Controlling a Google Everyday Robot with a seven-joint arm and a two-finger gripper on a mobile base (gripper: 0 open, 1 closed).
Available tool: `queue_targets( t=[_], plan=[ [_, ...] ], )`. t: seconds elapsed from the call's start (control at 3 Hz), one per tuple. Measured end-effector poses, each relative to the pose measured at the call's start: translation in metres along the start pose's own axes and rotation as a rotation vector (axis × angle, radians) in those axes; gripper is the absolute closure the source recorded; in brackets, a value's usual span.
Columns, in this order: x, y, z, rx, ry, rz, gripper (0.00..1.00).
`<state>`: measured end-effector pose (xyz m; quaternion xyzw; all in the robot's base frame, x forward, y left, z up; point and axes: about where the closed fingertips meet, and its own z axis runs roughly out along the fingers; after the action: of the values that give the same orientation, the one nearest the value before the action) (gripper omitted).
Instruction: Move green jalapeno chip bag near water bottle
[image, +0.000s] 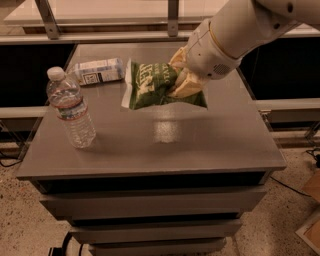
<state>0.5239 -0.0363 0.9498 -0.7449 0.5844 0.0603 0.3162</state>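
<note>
The green jalapeno chip bag (150, 85), crinkly green with white lettering and a white left edge, hangs a little above the middle of the grey table. My gripper (184, 80) comes in from the upper right and is shut on the bag's right side, its pale fingers (186, 87) pressed into the bag. The water bottle (71, 109), clear and ribbed with a white cap and a pale label band, stands upright near the table's left edge, a good gap left of the bag.
A white and blue carton (96, 71) lies on its side at the back left, just behind and between the bottle and bag. The grey table (200, 145) tops a set of drawers. A shelf rail runs along the back.
</note>
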Motion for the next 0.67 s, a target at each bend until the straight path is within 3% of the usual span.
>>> queue_targets(
  t=[0.67],
  plan=[
    [-0.009, 0.019, 0.038, -0.047, 0.017, -0.078, 1.00]
  ],
)
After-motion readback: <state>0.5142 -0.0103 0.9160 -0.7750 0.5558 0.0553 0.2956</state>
